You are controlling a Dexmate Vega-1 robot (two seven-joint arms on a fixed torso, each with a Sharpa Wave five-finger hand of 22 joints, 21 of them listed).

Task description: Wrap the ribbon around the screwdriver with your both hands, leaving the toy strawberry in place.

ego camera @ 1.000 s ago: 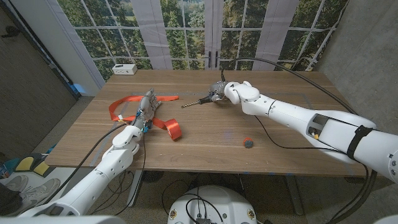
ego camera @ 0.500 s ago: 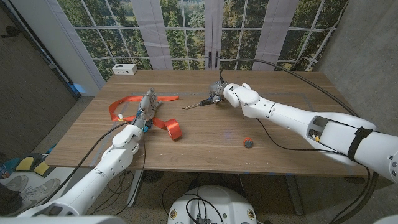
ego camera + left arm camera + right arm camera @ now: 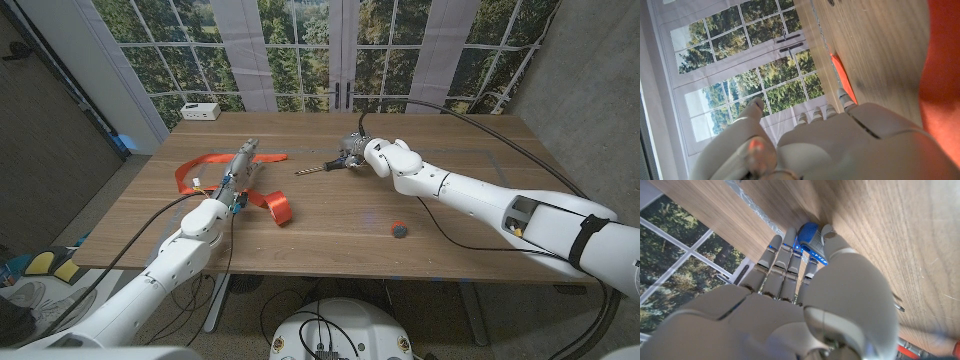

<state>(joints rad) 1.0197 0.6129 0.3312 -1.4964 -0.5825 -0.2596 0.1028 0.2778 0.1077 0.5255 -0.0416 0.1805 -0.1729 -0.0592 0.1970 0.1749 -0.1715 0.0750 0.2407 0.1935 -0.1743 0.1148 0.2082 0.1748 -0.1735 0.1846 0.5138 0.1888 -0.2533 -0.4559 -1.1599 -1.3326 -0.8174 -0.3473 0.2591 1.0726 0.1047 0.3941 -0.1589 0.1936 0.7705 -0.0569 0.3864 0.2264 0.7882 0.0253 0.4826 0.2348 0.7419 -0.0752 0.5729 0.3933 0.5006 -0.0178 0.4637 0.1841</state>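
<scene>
The orange ribbon (image 3: 276, 205) lies in loops on the table's left half, with one end (image 3: 268, 157) trailing toward the back. My left hand (image 3: 238, 170) lies over its middle with fingers stretched out, and no grip on it shows. In the left wrist view the ribbon (image 3: 940, 75) lies on the wood beside that hand (image 3: 815, 145). My right hand (image 3: 358, 150) grips the screwdriver (image 3: 318, 167) by its blue handle (image 3: 807, 235), low over the table's middle, the shaft pointing toward the ribbon. The toy strawberry (image 3: 399, 229) sits near the front, right of centre.
A white box (image 3: 200, 110) stands at the back left corner. A black cable (image 3: 460, 235) runs over the table along my right arm. Bare wood lies between the ribbon and the strawberry.
My left hand has reached slightly farther toward the back over the ribbon. My right hand has drawn the screwdriver a little to the right. The strawberry has stayed put.
</scene>
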